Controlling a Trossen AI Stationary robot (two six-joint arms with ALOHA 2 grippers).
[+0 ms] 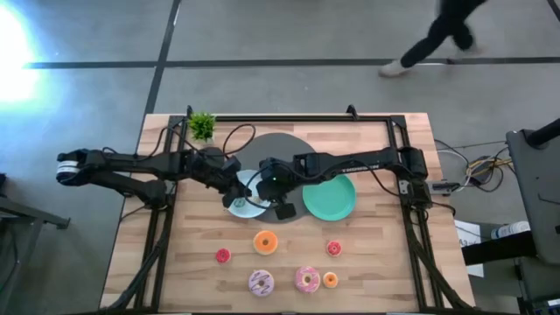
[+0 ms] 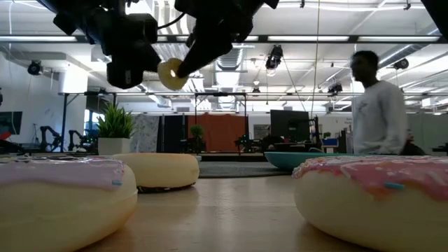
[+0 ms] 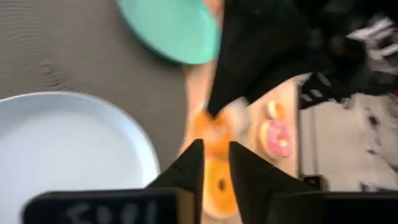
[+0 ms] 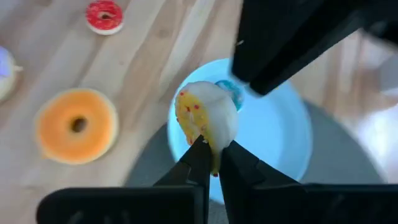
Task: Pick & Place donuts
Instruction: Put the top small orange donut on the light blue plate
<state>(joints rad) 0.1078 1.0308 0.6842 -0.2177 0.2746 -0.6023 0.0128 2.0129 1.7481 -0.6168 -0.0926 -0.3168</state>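
Right wrist view: pale donut [image 4: 206, 121] between right end effector [image 4: 213, 163] fingers.

Brightness: bright, even overhead strip lights.
Glare: strong white patch on floor [image 1: 17, 39], high view's upper left.
Blur: left wrist view smeared throughout.
Focus: near donuts [image 2: 371, 199] soft in low view.

Robotics lab: open hall, ceiling strip lights [image 2: 231, 38], monitors [image 2: 290, 124] (workstations behind).

Grey concrete floor [image 1: 262, 35] w/ dark seams; person [image 2: 378, 105] walking past; ceiling strip lights [image 2: 329, 38].
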